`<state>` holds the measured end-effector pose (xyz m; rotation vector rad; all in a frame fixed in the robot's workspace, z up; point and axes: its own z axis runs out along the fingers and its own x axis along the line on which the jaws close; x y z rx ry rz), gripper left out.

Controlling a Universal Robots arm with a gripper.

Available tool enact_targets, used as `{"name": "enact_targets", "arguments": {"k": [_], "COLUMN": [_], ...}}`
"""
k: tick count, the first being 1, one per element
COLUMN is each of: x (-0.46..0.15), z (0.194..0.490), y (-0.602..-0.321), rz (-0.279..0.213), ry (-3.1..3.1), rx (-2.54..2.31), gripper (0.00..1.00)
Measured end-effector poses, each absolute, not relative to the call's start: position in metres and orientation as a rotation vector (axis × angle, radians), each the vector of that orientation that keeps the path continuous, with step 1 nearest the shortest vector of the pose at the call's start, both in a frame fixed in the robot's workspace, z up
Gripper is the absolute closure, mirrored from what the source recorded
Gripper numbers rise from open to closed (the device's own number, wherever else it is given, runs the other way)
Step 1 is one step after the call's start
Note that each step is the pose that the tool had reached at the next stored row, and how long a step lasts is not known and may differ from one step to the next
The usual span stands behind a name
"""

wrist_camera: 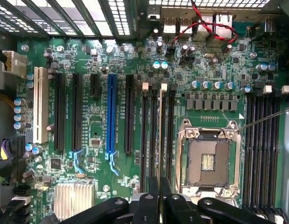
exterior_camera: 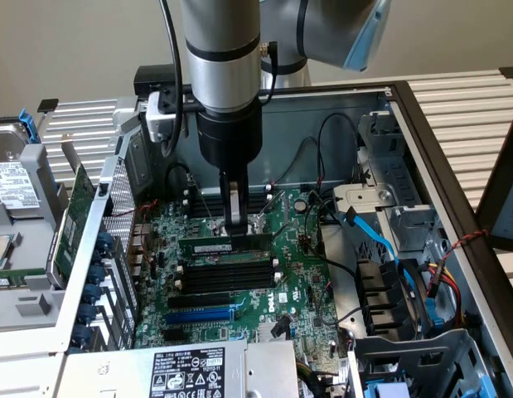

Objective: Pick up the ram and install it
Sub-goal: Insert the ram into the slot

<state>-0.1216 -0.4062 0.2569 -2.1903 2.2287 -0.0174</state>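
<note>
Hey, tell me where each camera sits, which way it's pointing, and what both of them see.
Exterior view: sits above and outside the open computer case, looking down at an angle into it; the arm and claw show, on the memory stick.
Wrist view: rides on the wrist, looking straight down on the circuit board; the claw shows, closed on the stick's thin edge.
Shared: the memory stick, the claw and the blue slot.
</note>
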Motion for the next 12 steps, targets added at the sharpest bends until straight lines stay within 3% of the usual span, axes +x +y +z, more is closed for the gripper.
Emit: {"name": "enact_targets", "arguments": {"k": [12], "x": [-0.1217], "z": [0.2513], "y": [-0.4106], "rz": [-0.022], "ry": [2.228], "rx": [-2.190], "gripper": [0.87]}}
